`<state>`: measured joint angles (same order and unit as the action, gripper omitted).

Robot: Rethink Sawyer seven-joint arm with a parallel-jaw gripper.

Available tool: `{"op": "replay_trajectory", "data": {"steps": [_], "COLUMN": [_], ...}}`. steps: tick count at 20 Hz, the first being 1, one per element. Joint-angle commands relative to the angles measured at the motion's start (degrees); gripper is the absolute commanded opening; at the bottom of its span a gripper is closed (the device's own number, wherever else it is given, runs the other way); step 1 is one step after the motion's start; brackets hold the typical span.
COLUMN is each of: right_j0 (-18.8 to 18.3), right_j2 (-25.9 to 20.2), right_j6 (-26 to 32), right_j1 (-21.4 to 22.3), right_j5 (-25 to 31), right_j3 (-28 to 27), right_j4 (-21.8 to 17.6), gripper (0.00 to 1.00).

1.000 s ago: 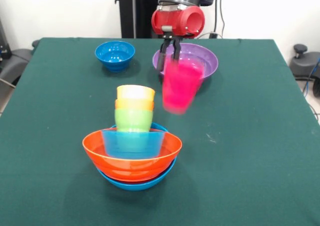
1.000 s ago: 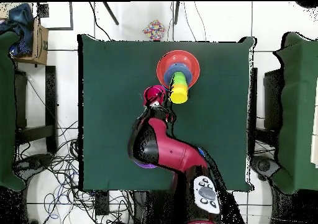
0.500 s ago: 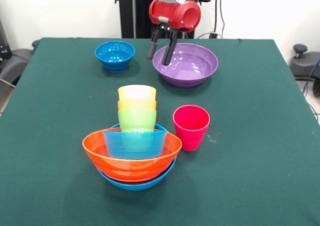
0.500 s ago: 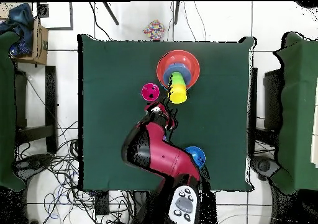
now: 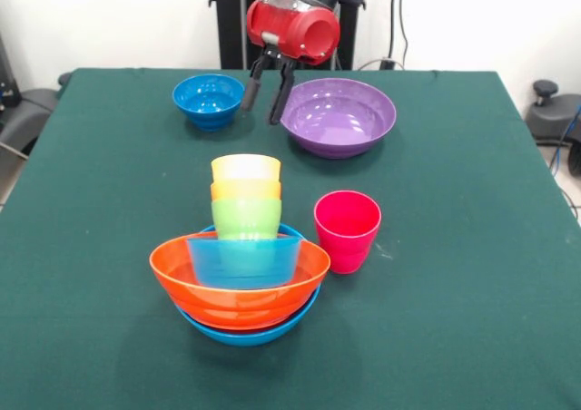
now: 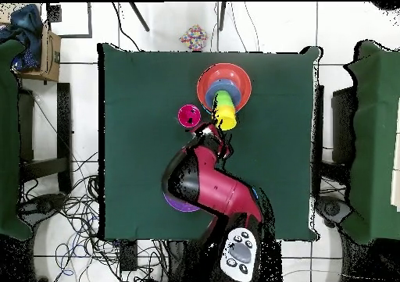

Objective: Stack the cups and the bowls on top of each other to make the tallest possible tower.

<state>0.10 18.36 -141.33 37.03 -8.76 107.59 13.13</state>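
Observation:
The tower stands at the front: a large light-blue bowl at the base, a large orange bowl in it, then a small light-blue bowl. Nested above are green, orange and yellow cups. From overhead the tower leans toward the arm. A pink cup stands upright on the cloth right of the tower, apart from it. My gripper hangs open and empty above the table's far part, between the dark-blue bowl and the purple bowl.
The green table has free cloth on both sides of the tower. In the overhead view my red arm covers most of the purple bowl and hides most of the dark-blue one. Chairs and cables surround the table.
The pink cup left my gripper and now stands on the cloth beside the tower. The gripper has risen and moved left in the front view, toward the dark-blue bowl.

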Motion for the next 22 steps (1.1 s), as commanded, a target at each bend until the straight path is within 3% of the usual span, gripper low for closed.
{"op": "replay_trajectory", "data": {"steps": [1, 4, 11, 14, 22], "right_j0": [8.1, 7.5, 7.6, 7.8, 10.2], "right_j2": [3.8, 2.0, -0.1, -0.4, 1.9], "right_j6": [0.4, -2.4, -7.1, -7.7, -9.1], "right_j1": [-3.8, -1.2, 4.4, 4.8, 4.7], "right_j5": [33.4, 46.1, 65.3, 65.3, 55.8], "right_j3": [-12.9, -15.3, -15.9, -15.5, -10.6], "right_j4": [0.1, -1.1, 0.1, 1.0, -0.8], "gripper": [1.00, 1.00, 1.00, 1.00, 1.00]}}
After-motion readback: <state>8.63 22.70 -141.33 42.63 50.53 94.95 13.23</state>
